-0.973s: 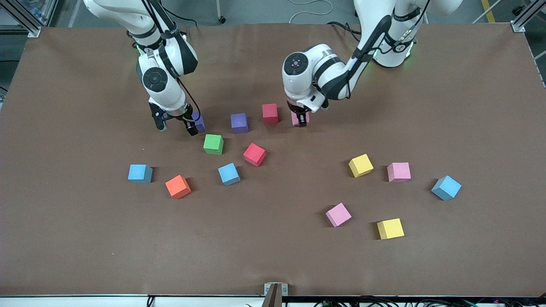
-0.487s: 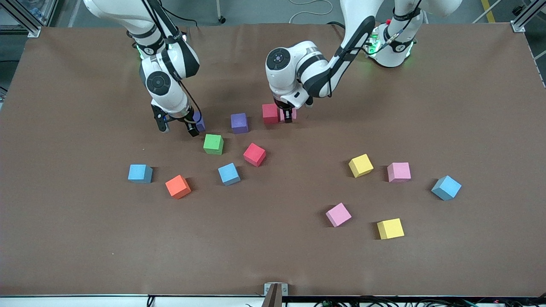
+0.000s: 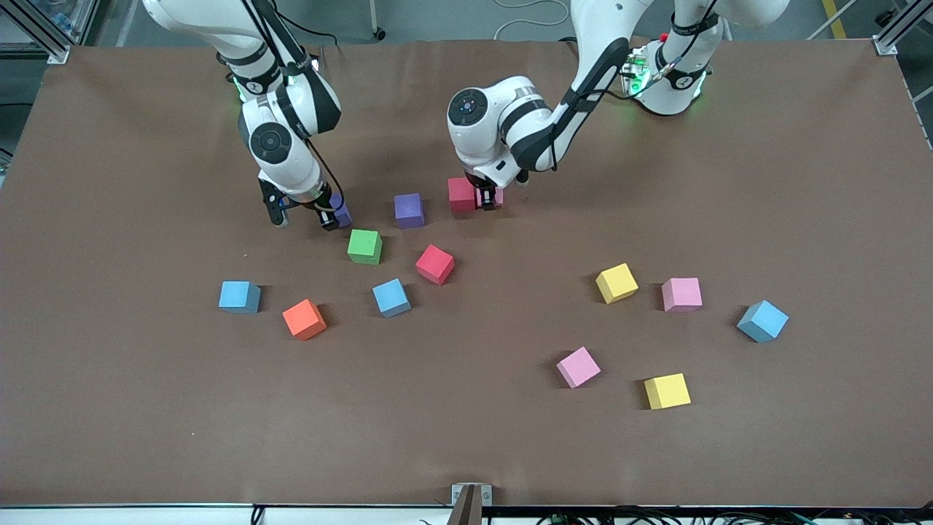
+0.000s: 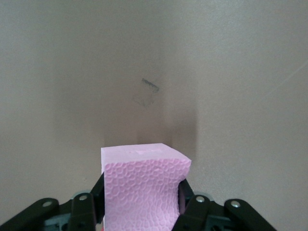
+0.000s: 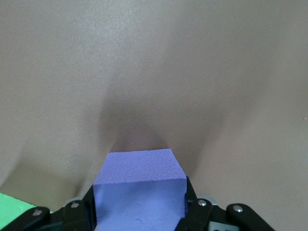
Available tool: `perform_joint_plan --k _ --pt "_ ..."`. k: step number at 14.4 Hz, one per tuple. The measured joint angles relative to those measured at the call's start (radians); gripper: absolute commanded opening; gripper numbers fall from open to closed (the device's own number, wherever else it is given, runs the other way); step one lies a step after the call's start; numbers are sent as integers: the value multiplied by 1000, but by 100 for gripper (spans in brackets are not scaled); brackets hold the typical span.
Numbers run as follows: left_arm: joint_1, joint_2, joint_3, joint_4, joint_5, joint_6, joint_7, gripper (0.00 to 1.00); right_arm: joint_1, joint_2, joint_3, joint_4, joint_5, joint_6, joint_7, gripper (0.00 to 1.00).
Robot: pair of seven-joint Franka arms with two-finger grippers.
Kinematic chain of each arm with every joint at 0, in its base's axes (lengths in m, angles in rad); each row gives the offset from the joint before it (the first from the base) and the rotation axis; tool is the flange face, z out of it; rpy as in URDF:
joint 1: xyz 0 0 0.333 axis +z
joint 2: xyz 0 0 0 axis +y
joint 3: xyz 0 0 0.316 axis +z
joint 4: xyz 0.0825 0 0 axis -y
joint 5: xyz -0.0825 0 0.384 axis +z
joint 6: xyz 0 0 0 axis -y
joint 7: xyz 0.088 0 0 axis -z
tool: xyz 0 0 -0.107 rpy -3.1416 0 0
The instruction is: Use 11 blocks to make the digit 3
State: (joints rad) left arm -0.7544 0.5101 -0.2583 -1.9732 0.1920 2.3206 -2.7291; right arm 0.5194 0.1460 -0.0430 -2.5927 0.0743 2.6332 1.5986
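**Two grippers, one crowded row**

The left gripper (image 3: 487, 202) held a pink matte foam cube (image 4: 142, 190) in its jaws, touching a red foam cube (image 3: 461, 195); pressing on could shove that cube.

The right gripper (image 3: 300, 216) had its jaws around a purple foam cube (image 5: 139, 195), not yet gripping it, with a green cube (image 3: 364, 246) near.

Open surface (image 3: 466, 437) lay toward the edge nearest the front camera.

My left gripper (image 3: 487, 198) pinches a pink block (image 4: 142, 187) beside the red block (image 3: 461, 194); my right gripper (image 3: 302, 216) straddles a purple block (image 5: 139, 195).
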Motion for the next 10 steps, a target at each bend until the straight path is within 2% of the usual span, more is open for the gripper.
perform_joint_plan --k 10 --pt "-1 7 0 18 12 -2 0 27 0 0 1 1 0 0 1 64"
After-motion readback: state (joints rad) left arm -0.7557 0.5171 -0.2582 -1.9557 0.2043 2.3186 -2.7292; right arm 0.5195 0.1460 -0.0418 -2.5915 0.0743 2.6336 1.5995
